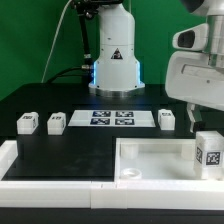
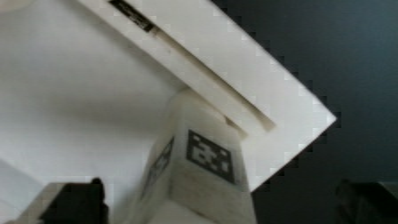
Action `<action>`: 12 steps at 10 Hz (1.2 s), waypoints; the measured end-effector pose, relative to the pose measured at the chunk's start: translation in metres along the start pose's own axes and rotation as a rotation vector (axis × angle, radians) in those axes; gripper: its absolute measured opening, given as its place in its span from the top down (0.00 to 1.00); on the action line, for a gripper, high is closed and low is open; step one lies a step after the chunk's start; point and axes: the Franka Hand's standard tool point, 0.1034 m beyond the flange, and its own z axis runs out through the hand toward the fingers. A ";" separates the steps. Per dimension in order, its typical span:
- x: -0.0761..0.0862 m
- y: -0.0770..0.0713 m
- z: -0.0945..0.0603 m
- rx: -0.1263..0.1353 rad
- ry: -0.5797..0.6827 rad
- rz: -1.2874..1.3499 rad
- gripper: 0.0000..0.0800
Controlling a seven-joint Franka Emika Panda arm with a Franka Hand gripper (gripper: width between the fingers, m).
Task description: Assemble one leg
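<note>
A white leg (image 1: 207,150) with a black-and-white tag stands upright at the exterior view's right end of the large white tabletop (image 1: 150,160). My gripper (image 1: 204,122) hangs right above it. In the wrist view the leg (image 2: 205,165) rises between my fingers (image 2: 75,200), at a corner of the tabletop (image 2: 89,90). White tabletop shows between the finger and the leg. My gripper (image 2: 217,205) stands open around the leg without touching it. I cannot tell whether the leg sits in a socket.
Three more legs lie on the black table: two at the exterior view's left (image 1: 27,122) (image 1: 57,122) and one at its right (image 1: 166,119). The marker board (image 1: 112,119) lies between them. A white wall (image 1: 10,160) borders the left and front. The robot base (image 1: 113,60) is behind.
</note>
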 end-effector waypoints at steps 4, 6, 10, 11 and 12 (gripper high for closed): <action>0.012 -0.001 -0.002 0.015 0.055 -0.610 0.19; 0.015 0.004 -0.004 0.008 0.057 -0.807 0.19; 0.021 0.010 -0.005 -0.053 0.068 -1.234 0.19; 0.019 0.009 -0.005 -0.062 0.067 -1.278 0.19; 0.016 0.007 -0.002 -0.069 0.063 -1.295 0.19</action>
